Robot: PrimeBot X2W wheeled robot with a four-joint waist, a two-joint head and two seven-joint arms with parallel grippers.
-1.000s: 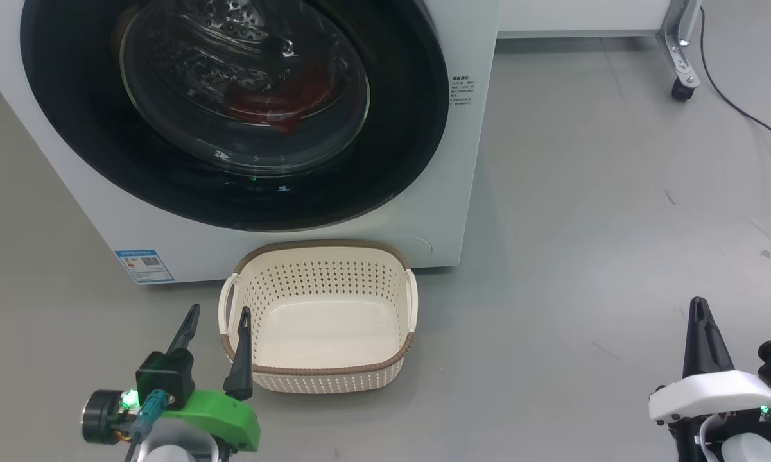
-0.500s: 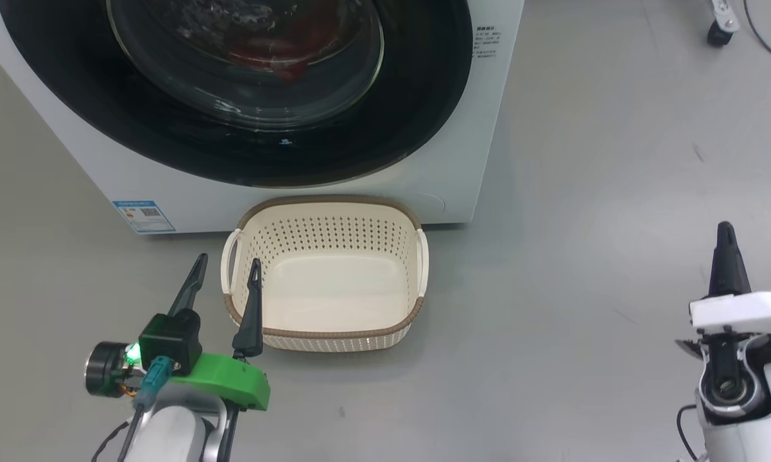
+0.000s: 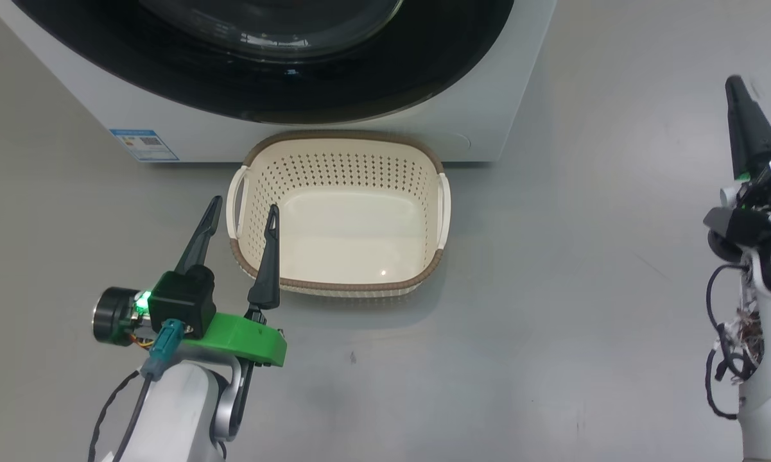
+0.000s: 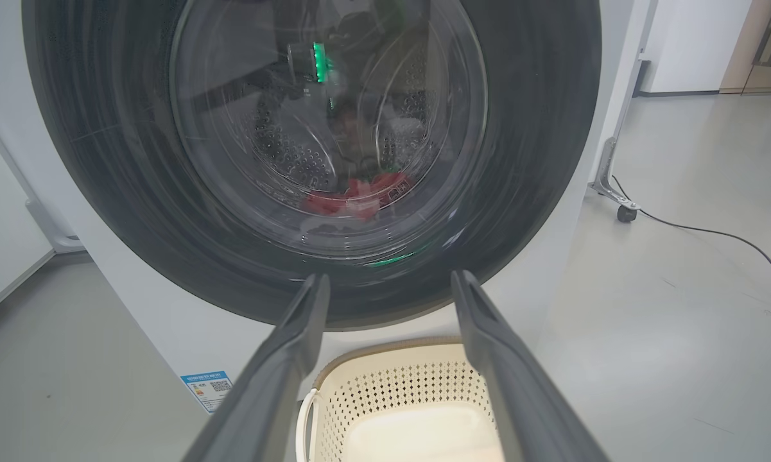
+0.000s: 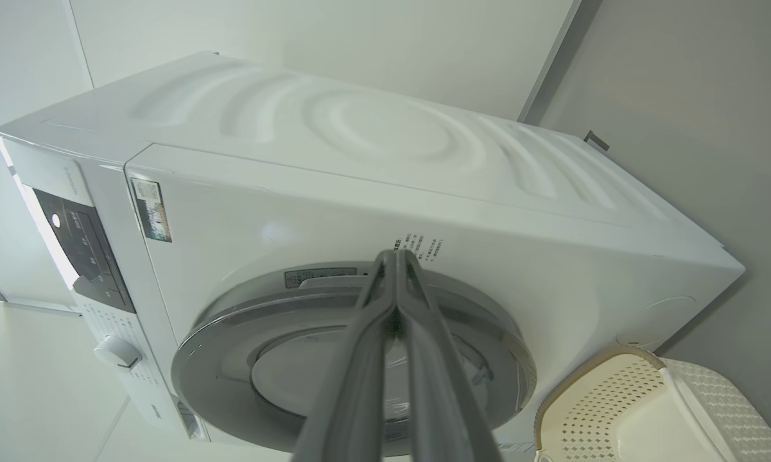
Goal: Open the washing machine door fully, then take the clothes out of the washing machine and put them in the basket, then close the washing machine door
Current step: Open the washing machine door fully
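Observation:
The washing machine stands at the top of the head view, its door with the black ring lying against the white front. Through the door glass in the left wrist view, red clothes lie low in the drum. The cream basket sits empty on the floor right before the washer. My left gripper is open over the basket's left rim, with nothing between its fingers. My right gripper is shut and empty far to the right, and in its own view the right gripper points at the door's edge.
Bare grey floor lies right of the washer and basket. A wheeled metal frame leg and a black cable are on the floor beyond the washer's right side. The control panel with a knob shows in the right wrist view.
The head camera has tilted down, so washer and basket sit higher in the picture. My right gripper has moved forward well beyond that shift, staying shut. The left gripper keeps its place by the basket.

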